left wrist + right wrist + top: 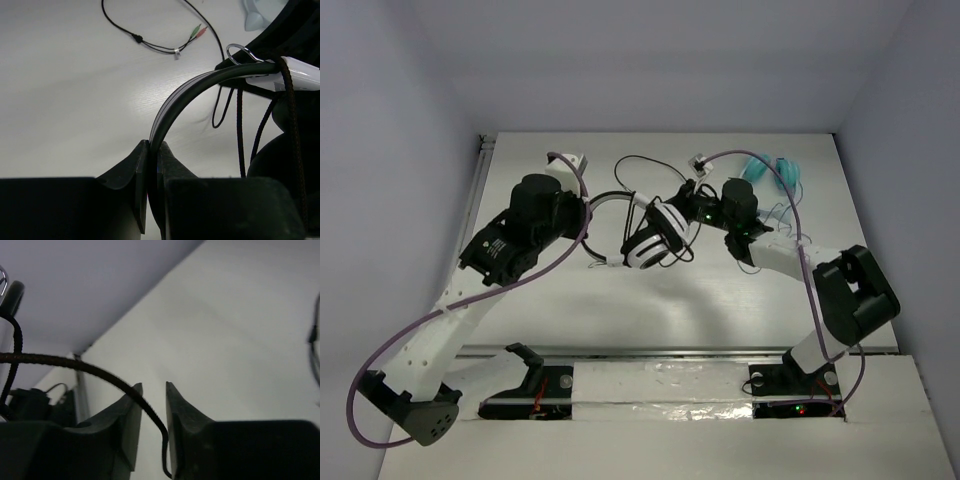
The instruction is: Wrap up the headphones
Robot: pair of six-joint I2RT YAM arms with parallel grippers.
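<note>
Left jaws shut on headband (190,90), headphones (655,238) held over mid-tabletop (720,310); right jaws narrowly parted, cable (75,365) running between: best keep clamp firm, guide cable taut round the band.

A pale table (620,310) with a faint wood grain fills the middle; it sits boxed in by three plain lavender-grey walls, a back wall (660,60), a left wall (380,150) and a right wall (920,120); no window shows. A thin metal strip (480,170) runs along the table's left edge up to the back corner; a grey rail (650,352) crosses the near edge; just in front of it lies a crinkled, shiny sheet (660,380), possibly foil. The light is soft and even; a broad sheen lies on the tabletop in the left wrist view.
</note>
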